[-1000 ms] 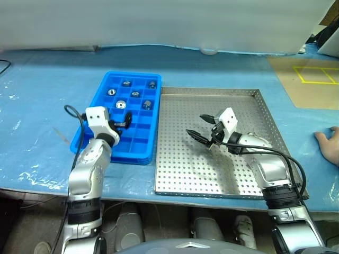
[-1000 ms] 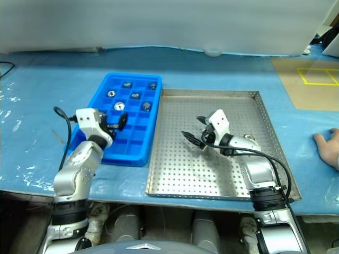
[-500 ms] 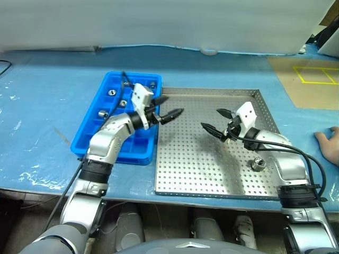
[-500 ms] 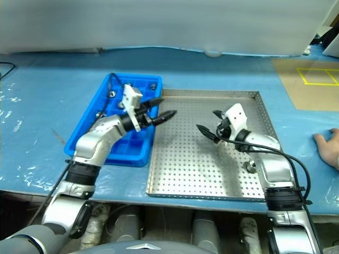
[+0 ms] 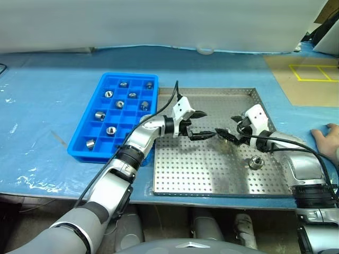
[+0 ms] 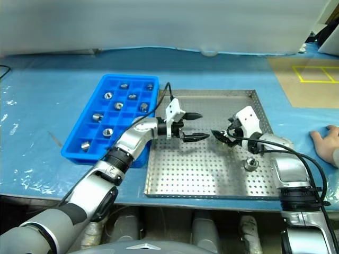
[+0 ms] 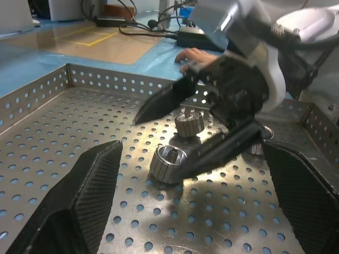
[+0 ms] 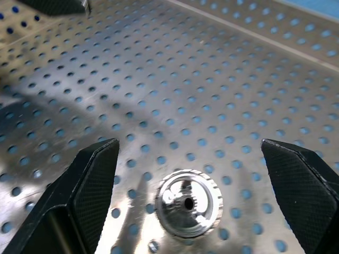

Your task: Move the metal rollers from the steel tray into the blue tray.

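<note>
Blue tray [image 5: 79, 140] left of, beside steel tray [image 5: 212, 186]; rollers [image 5: 110, 130] in compartments (one roller [image 5: 256, 162] on steel tray).

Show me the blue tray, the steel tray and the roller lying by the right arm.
blue tray [image 5: 85, 152]: left eye view, on its near rim.
steel tray [image 5: 196, 177]: left eye view, bare perforated floor near the front.
roller [image 5: 255, 162]: left eye view, on its top face.

Blue-covered table [image 5: 42, 79] under blue tray [image 5: 85, 153], steel tray [image 5: 212, 189]

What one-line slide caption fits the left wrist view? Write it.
Open left gripper faces open right gripper across steel tray, two metal rollers lying between them.
</note>
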